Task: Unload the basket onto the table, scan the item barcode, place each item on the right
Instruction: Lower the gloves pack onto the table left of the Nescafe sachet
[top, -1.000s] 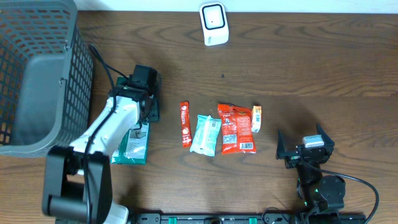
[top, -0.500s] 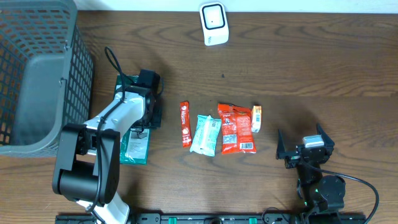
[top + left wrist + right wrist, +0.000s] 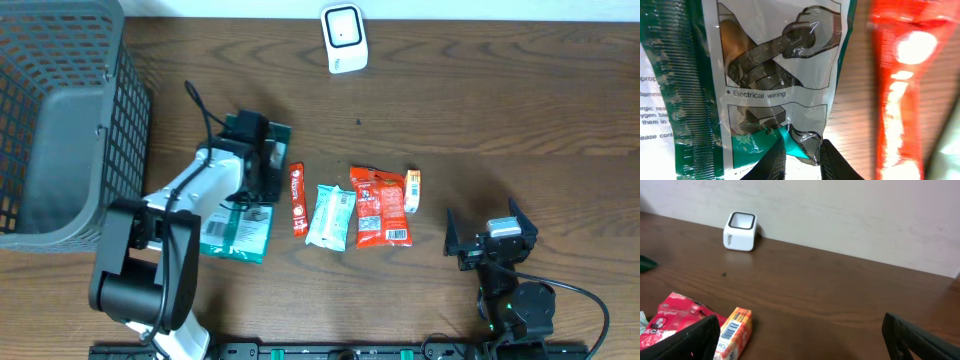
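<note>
From the left wrist camera, the green packet fills most of the frame and is cut off at the top, left and bottom. I can read "Electrical wiring" under a drawing of a gloved hand, but the text at the left edge is clipped. Beside it the red stick is washed out by glare and blurred. From overhead, the left arm's head covers the packet's upper part and hides the fingertips, and the packet's print is too small to read.

The left gripper has its two fingers close together, pinching the packet between them. The left arm reaches from the near edge of the table up and to the right, with its elbow low and its wrist above the packet. The packet lies tilted just beside the red stick. The right gripper sits parked at the near right with its fingers spread wide and nothing between them.

I count five packets: the green one, the red stick, a pale teal pouch, a red bag and a small orange pack. There is one white scanner at the far edge and one grey mesh basket on the left, cut off by the frame.
</note>
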Controlling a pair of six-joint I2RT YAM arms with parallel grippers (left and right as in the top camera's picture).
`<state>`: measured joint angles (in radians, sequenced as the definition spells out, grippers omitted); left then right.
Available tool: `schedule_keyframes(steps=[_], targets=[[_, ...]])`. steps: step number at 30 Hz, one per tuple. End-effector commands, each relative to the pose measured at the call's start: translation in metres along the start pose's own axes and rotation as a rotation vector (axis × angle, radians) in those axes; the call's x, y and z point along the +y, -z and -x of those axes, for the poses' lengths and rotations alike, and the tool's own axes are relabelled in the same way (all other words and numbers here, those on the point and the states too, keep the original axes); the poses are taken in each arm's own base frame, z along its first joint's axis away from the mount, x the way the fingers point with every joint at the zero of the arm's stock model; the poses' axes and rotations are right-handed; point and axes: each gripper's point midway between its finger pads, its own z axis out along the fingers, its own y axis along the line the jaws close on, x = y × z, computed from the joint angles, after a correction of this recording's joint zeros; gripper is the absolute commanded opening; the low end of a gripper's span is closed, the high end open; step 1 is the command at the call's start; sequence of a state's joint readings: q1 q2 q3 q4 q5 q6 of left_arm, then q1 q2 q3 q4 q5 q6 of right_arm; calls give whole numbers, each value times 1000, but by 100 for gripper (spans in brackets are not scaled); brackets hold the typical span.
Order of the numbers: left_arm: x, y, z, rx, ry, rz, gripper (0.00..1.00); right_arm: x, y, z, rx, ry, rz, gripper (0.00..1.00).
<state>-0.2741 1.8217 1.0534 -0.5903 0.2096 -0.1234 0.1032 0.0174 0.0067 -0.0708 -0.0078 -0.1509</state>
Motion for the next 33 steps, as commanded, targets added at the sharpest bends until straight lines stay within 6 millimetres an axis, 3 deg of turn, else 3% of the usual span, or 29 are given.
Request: schedule_keyframes(steps=[1,4,9,14,16,20,25,33], targets=[[-13,-13,-14,63,36,-48,24,2,0,0,0,11,8,99],[-4,-7,-9,27,137,7,24,2,0,0,0,11,8,99],[-9,12,7,-50,211,-13,26,2,0,0,0,11,8,99],[-3,53,33,-207,202,38,50,2,0,0,0,11,8,99],[3,73,41,-282,202,73,53,2,0,0,0,11,8,99],[20,94,44,-357,215,177,53,2,0,0,0,11,8,99],[63,94,30,-329,262,369,49,2,0,0,0,11,8,99],[98,68,5,-197,345,404,47,2,0,0,0,11,8,99]])
